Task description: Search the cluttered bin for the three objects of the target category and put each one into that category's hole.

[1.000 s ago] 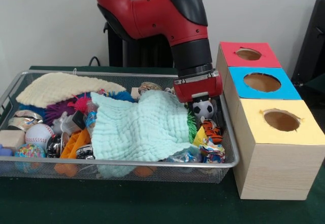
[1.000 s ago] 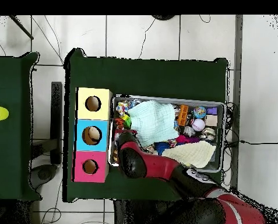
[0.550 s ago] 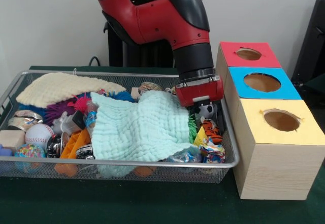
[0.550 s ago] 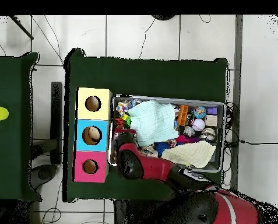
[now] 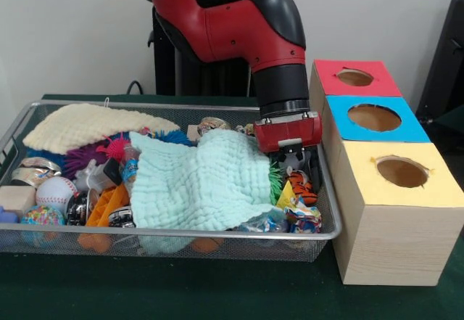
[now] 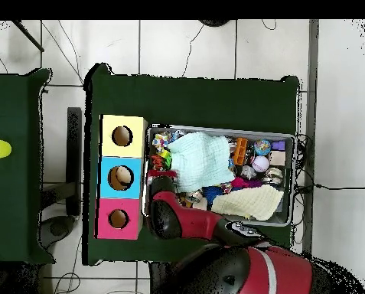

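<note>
The arm [image 5: 246, 22] comes down at the bin's [image 5: 217, 234] 3 o'clock end, beside the box [image 5: 391, 211] with the red [image 5: 355, 78], blue [image 5: 375, 117] and yellow [image 5: 402, 172] holes. The gripper [image 5: 296, 159] sits low among the toys there; it is released. Which category is wanted is not shown. Judging by position, the aim is the tiger toy under the gripper, just at 6 o'clock of the black-and-white toy. To do this well: go straight down, stay off the green cloth [image 5: 203, 182] at 9 o'clock so it is not snagged, and keep off the bin wall at 3 o'clock. Lift straight up before swinging towards the holes
</note>
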You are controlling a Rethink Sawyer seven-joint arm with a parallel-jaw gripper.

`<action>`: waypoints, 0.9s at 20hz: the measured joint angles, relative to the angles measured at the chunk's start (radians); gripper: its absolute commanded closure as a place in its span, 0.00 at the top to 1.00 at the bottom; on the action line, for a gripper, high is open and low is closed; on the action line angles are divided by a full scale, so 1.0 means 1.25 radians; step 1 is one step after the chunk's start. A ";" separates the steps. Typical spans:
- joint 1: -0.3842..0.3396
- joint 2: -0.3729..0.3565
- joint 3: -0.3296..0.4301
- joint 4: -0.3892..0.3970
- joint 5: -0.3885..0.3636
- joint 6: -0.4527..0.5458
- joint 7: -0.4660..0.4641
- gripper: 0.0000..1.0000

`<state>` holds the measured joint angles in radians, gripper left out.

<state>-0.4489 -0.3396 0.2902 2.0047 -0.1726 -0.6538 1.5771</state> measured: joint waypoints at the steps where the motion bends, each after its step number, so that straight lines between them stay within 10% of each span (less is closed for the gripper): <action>1: 0.010 0.001 -0.008 -0.003 0.005 0.000 0.000 1.00; 14: 0.084 -0.018 -0.070 -0.014 0.044 0.000 0.000 1.00; 15: 0.101 -0.020 -0.077 -0.018 0.044 0.000 0.000 0.00; 18: 0.107 -0.020 -0.077 -0.020 0.045 -0.001 0.000 0.00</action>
<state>-0.3146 -0.3646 0.1938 1.9801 -0.1162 -0.6552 1.5771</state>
